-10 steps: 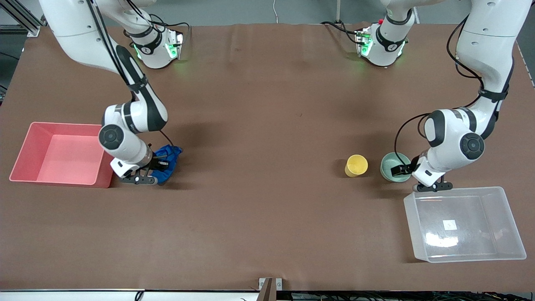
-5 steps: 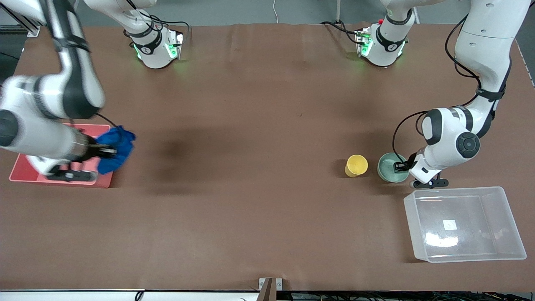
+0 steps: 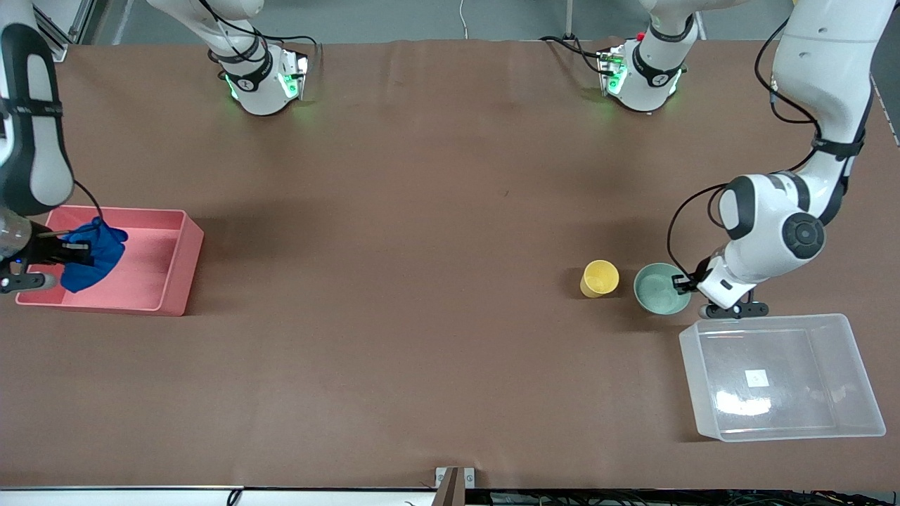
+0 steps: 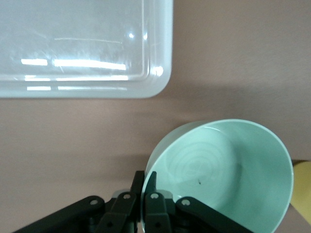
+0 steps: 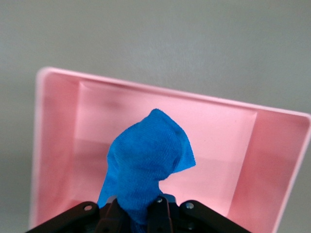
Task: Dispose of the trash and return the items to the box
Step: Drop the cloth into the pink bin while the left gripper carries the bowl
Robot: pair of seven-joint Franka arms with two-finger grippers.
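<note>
Your right pincer (image 3: 67, 254), clamped on the trash (image 3: 93, 254) over the pink bin (image 3: 184, 263), may snag the cloth on release, while your left pincer (image 3: 680, 283), pinching the bowl (image 3: 659, 288) rim beside the cup (image 3: 599, 277), risks tipping it short of the box (image 3: 854, 365).

The cup (image 3: 599, 278) stands just beside the bowl (image 3: 661, 288), with the box (image 3: 779, 374) nearer the camera.
</note>
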